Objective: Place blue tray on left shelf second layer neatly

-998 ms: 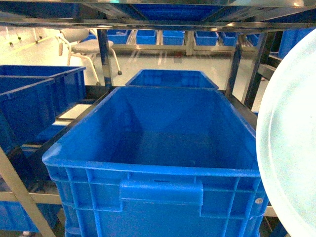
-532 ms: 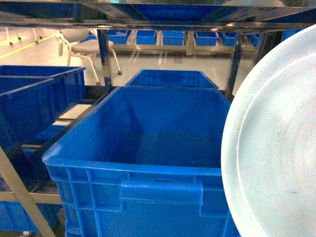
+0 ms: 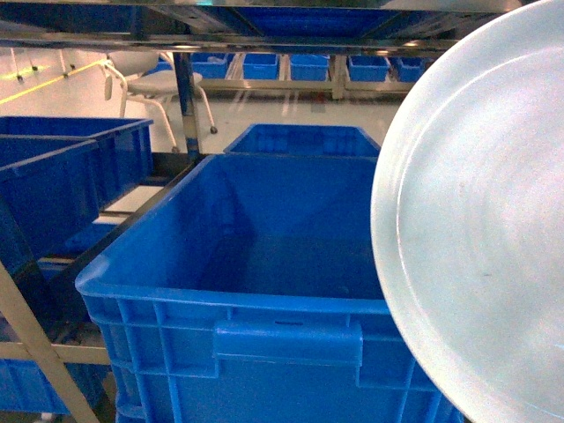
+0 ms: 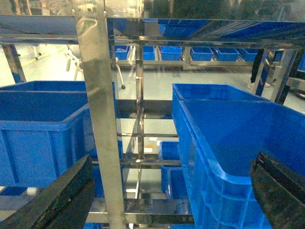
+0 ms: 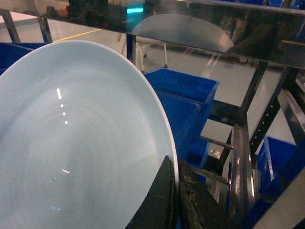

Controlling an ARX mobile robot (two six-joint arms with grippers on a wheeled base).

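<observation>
The blue tray [image 3: 476, 229], a pale round dish, stands on edge and fills the right of the head view, overlapping the big crate's right side. In the right wrist view the tray [image 5: 81, 143] faces the camera, and my right gripper [image 5: 174, 164] is shut on its rim. My left gripper [image 4: 174, 160] is open with nothing held; a steel post [image 4: 100, 119] and a crate wall show beyond it. The left shelf [image 3: 132, 198] is a steel rack whose tier carries deep-blue crates [image 3: 62, 176]. I cannot tell which tier is the second layer.
A large deep-blue crate [image 3: 238, 300] sits straight ahead with another crate [image 3: 304, 139] behind it. A steel shelf rail [image 3: 264, 40] runs overhead. A white chair [image 3: 159, 88] stands on the floor behind, and a row of crates [image 3: 291, 66] lines the far wall.
The tray has moved left and up in the head view, now covering the right part of the big crate and reaching the top rail.
</observation>
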